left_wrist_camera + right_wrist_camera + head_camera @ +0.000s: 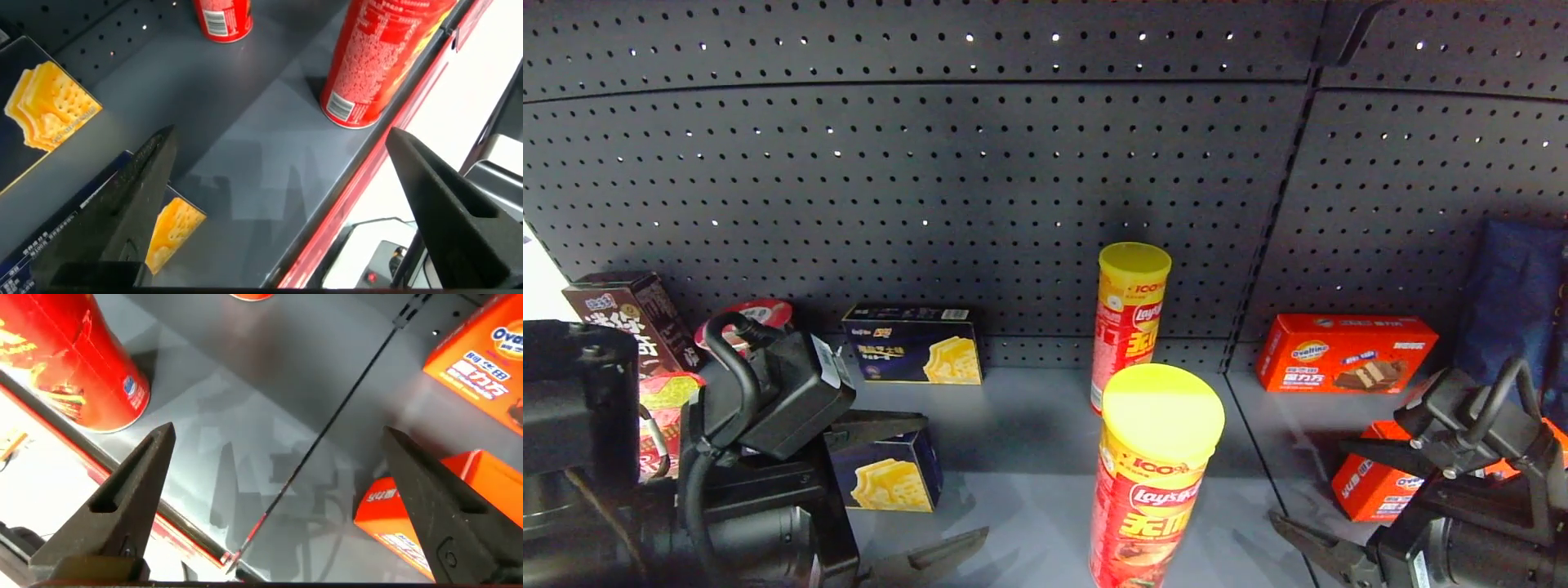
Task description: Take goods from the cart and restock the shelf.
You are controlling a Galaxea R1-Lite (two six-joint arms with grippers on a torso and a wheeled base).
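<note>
Left hand [279, 135], fingers [143, 188] apart, possibly against blue box [178, 227]; front can [368, 65] nearby.

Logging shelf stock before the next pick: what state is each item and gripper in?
Front chip can: upright, lid on.
Rear chip can: upright, lid on.
Rear navy box: closed, standing on its long edge.
Front navy box: closed, standing, partly hidden.
Rear orange box: closed, standing on its long edge.
Front orange box: closed, partly hidden.
Left gripper: fingers open, empty.
Right gripper: fingers open, empty.
</note>
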